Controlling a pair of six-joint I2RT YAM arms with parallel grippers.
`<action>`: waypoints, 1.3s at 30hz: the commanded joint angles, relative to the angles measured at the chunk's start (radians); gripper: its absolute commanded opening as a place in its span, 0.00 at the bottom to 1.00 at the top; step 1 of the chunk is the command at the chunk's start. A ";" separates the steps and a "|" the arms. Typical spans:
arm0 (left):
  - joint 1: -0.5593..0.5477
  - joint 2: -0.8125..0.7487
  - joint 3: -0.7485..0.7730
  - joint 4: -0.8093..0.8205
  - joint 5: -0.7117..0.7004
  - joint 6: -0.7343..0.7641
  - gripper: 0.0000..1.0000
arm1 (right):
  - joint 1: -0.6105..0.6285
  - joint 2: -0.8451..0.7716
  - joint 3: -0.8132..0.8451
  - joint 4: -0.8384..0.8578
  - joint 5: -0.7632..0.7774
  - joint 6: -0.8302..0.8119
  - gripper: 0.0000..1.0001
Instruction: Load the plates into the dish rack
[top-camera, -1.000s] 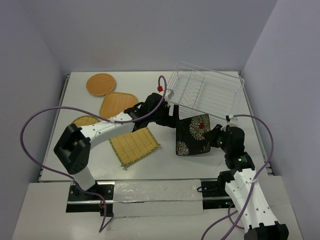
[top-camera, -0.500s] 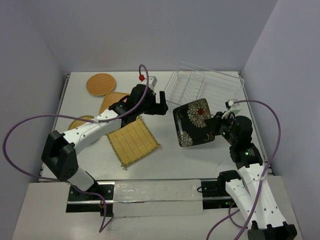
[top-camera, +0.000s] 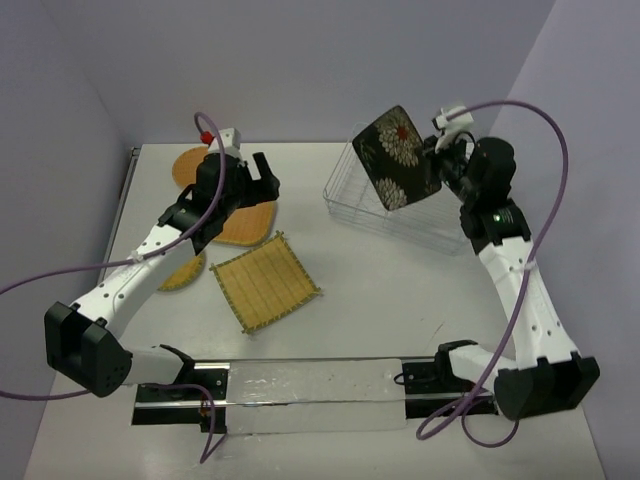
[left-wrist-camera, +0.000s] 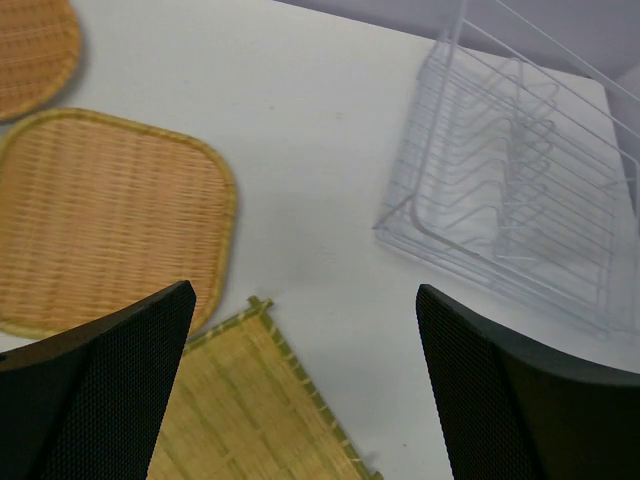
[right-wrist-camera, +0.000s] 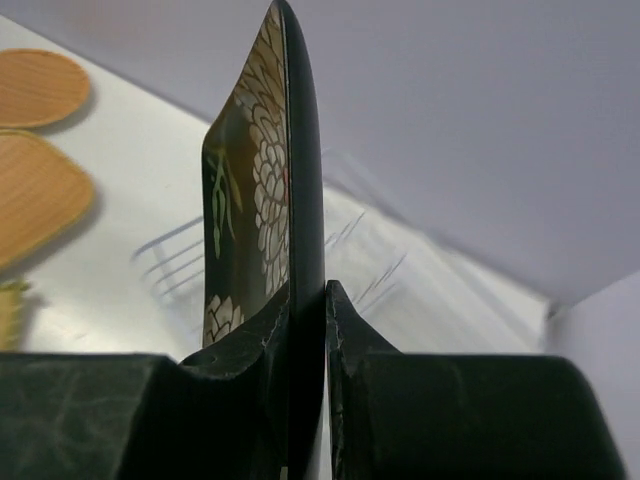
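Note:
My right gripper (top-camera: 440, 160) is shut on the edge of the black flowered square plate (top-camera: 398, 155) and holds it upright in the air over the silvery wire dish rack (top-camera: 420, 215). In the right wrist view the plate (right-wrist-camera: 285, 170) stands edge-on between the fingers, my gripper (right-wrist-camera: 308, 300) clamped on it. My left gripper (top-camera: 262, 182) is open and empty above the orange rounded square plate (top-camera: 240, 220). The orange round plate (top-camera: 185, 165), the yellow woven square plate (top-camera: 265, 287) and the yellow round plate (top-camera: 183, 273) lie flat on the table.
In the left wrist view the rack (left-wrist-camera: 520, 190) is at the right, the orange rounded square plate (left-wrist-camera: 100, 220) at the left and the woven plate (left-wrist-camera: 240, 410) below. Purple cables loop beside both arms. Walls close the table on three sides.
My right arm has lifted the black plate up and back over the rack. My left arm has drawn back left over the orange plates.

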 joint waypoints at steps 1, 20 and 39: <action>0.052 -0.087 -0.037 -0.008 -0.050 0.000 0.99 | 0.005 0.143 0.280 0.165 -0.047 -0.336 0.00; 0.193 -0.078 -0.039 0.009 -0.045 0.030 0.99 | -0.039 0.821 1.048 -0.323 -0.182 -0.879 0.00; 0.239 -0.039 -0.015 0.000 -0.022 0.046 0.99 | -0.042 0.984 1.015 -0.313 -0.159 -0.902 0.00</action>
